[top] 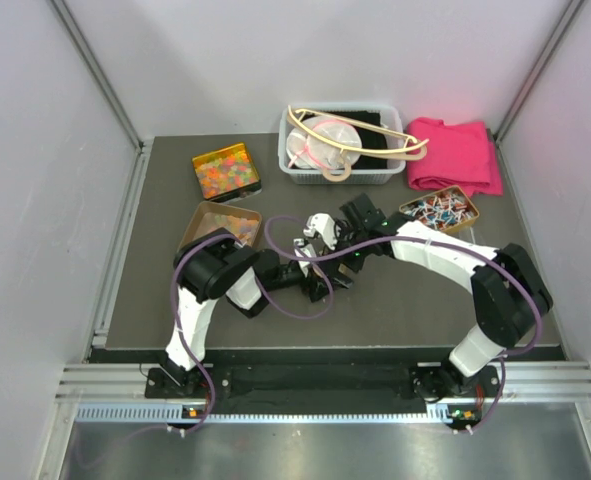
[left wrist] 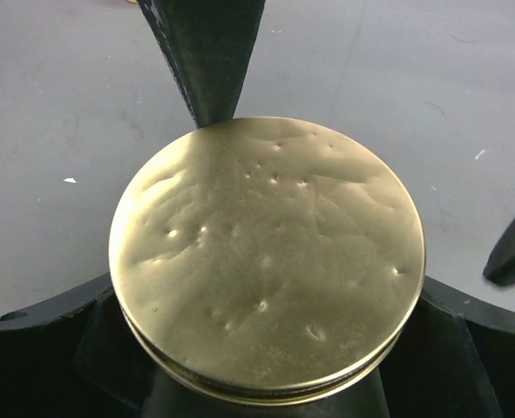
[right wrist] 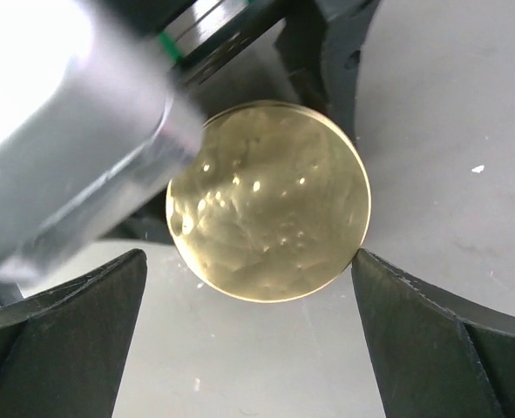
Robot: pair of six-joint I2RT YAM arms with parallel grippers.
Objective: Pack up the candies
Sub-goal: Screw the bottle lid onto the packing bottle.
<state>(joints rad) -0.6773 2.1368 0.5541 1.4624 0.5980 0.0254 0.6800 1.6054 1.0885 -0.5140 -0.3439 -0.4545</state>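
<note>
Dark desk (top: 395, 310), walled on three sides. The left arm (top: 210, 290) and right arm (top: 465, 265) are brought together over its middle, and their purple cables (top: 275, 262) are looped between them. A white basket (top: 295, 172) is set at the far centre, with a pink cloth (top: 455, 155) to its right and wrapped sweets (top: 440, 208) in a tin nearer. The candies (top: 223, 175) are heaped in a rectangular tin (top: 197, 165) at the far left. A few more are seen in the right corner of a shallow open tin (top: 203, 225) just nearer. A round gold tin (left wrist: 266, 252), dimpled on its face, is held on the desk at mid-scene. It is clamped across its width by the left fingers (left wrist: 48, 322), spread broad to take it. The right fingers (right wrist: 414, 331) are parked wide on either side of it; one tip lies just beside the rim, and no grip is shown. Judged state: nothing is packed yet, since the candies lie well apart from the round tin. Risks noted:
- The smooth curved rim is gripped at two spots only, so the tin could be twisted or toppled if nudged.
- The nudge could come from the nearby right fingertip as it is drawn clear.
- The cables could be snagged in the crowding.
- Candies could be scattered if the tin is tilted.
</note>
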